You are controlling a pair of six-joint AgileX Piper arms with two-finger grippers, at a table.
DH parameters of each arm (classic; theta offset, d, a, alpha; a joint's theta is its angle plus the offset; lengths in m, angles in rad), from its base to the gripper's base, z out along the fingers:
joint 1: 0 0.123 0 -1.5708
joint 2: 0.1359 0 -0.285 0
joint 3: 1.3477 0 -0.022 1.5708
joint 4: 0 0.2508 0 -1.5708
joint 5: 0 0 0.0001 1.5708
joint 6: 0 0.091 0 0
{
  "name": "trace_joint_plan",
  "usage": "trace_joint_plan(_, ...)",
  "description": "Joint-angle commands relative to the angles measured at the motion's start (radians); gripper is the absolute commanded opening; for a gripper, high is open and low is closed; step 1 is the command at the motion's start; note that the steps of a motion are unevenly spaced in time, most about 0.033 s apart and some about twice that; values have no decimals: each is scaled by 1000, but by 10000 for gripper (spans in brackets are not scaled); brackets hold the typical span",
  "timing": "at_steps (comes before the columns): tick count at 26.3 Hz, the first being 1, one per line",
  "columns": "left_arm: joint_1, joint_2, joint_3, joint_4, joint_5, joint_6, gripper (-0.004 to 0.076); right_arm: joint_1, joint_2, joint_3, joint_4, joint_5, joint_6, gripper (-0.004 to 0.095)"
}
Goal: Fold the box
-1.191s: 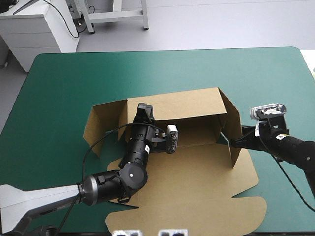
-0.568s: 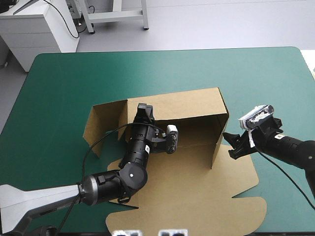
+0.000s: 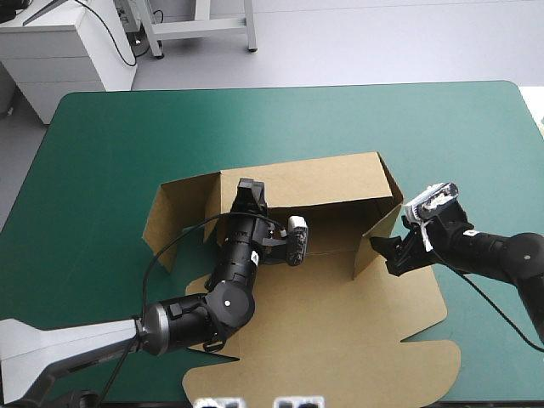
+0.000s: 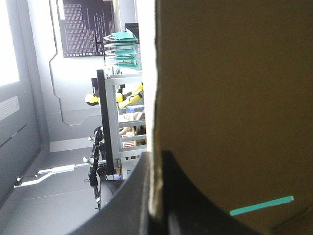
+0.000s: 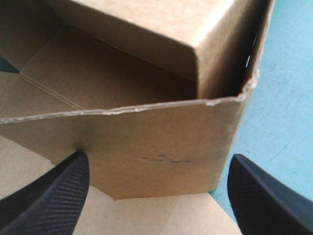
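In the high view, the brown box (image 3: 340,323), a cut sheet of stiff board, lies mid-table on the teal-green table cover (image 3: 110,144), with its long axis running left to right. Its broad lid sheet lies flat on the near side and its far wall (image 3: 323,183) stands raised. The left gripper (image 3: 249,191) sits on that wall's top edge, left of the middle. The right gripper (image 3: 384,252) is just right of the right side flap (image 3: 374,238), which stands swung inward at a slant to the far wall. The left side flap (image 3: 166,217) splays outward, well apart from either gripper.

In the left wrist view, the black fingers meet almost completely, pinching the board's edge between them. The left gripper is clamped on the box and appears to steady the wall.

In the right wrist view, the black fingers stand wide apart with nothing held. The side flap's outer face fills the space ahead of them, and the corner with the far wall lies beyond.

The right arm is the nearer one, and the flap lies straight ahead of it, to its left. The coming move probably turns on pressing leftward until the flap stands square across the box's short axis.
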State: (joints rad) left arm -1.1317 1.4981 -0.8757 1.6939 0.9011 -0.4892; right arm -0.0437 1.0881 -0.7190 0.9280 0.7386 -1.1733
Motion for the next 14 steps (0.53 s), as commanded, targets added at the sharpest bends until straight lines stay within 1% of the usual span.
trace_joint_plan(1,-8,-41,-27,53,25,-8,-8,-1,43,-17,211,-39,-130,720)
trace_joint_plan(4,-8,-41,-27,53,25,-6,-8,-1,66,-11,269,-41,-163,715)
trace_joint_plan(6,-8,-41,-27,53,25,-6,-8,1,84,-2,266,-41,-163,715)
trace_joint_plan(8,-8,-41,-27,53,23,-6,-8,15,91,14,283,-68,-179,715)
trace_joint_plan(11,-8,-41,-27,53,18,-4,-8,64,92,38,348,-120,-233,714)
trace_joint_plan(13,-8,-41,-27,53,14,-2,-8,116,92,52,375,-184,-253,714)
trace_joint_plan(14,-8,-41,-27,53,14,-2,-8,169,92,72,390,-275,-263,714)
